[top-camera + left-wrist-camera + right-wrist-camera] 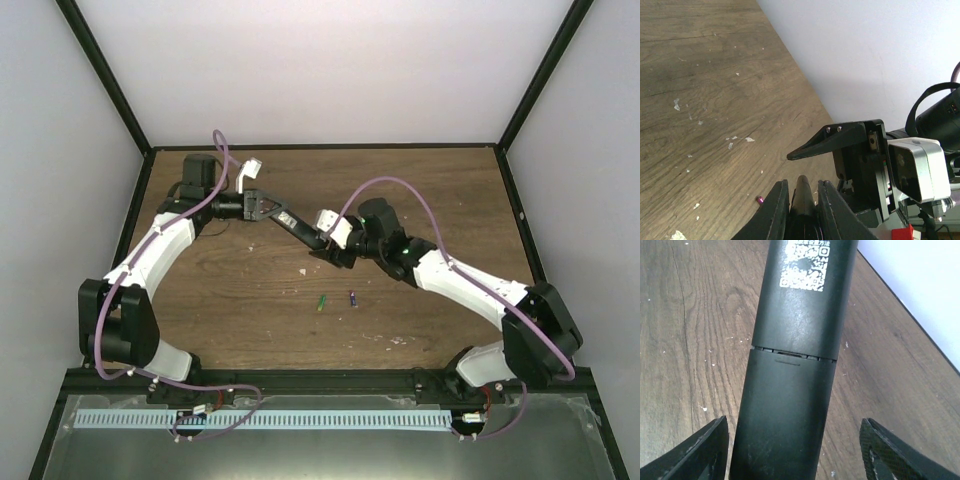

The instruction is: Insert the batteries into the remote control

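Observation:
The remote control [300,228] is a slim black bar held off the table. My left gripper [274,210] is shut on one end of it; the left wrist view shows its fingers [776,210] clamped on the remote [803,200]. My right gripper [326,250] is open, its jaws wide on either side of the remote's other end without touching it. The right wrist view shows the remote's back [790,390] with its cover in place and a QR label. The green battery [321,302] and the purple battery [353,298] lie on the table below; the purple one also shows in the left wrist view [760,200].
The wooden table [230,300] has white walls behind it and at both sides, with black frame posts [110,75] at the corners. The right arm's finger and camera [915,165] sit close in front of my left gripper.

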### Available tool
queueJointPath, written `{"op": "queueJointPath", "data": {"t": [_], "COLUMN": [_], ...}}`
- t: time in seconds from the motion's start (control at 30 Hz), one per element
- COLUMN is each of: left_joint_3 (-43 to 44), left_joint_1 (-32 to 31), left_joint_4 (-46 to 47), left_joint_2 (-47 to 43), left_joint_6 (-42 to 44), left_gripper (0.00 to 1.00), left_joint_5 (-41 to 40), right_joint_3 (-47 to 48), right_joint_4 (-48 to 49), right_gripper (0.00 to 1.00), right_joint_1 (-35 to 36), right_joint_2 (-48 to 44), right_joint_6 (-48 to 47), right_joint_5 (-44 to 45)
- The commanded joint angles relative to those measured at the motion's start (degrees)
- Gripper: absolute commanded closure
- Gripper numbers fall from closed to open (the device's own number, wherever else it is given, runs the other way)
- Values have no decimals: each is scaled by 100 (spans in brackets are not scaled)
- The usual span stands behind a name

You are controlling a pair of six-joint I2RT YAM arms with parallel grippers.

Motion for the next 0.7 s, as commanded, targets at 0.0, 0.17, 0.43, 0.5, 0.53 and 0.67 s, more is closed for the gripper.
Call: {"op": "queueJointPath", "data": {"t": [0.0,0.17,0.43,0.5,0.53,0.67], "left_joint_3": [148,156,151,149,148,150], "left_joint_1": [-10,-32,-57,-57,-59,-62], "left_joint_4": [13,-21,-6,4,10,39], "left_joint_2": [66,91,118,123,127,127], "left_joint_6": [148,177,158,149,139,117], "left_gripper": [100,100,100,100,100,100], "left_joint_5": [19,1,-7,-1,-4,-7], "right_joint_3": [374,408,473,477,477,477], "right_joint_4": [-46,-11,-71,-80,-85,-86], "right_gripper": [37,40,47,48,48,50], "right_joint_1": [-11,-15,-15,-15,-15,-15], "right_joint_2": [117,122,183,194,205,194], "right_joint_6": [140,138,108,116,114,116], "right_joint_5": [-154,-185,-233,-229,-223,-195]}}
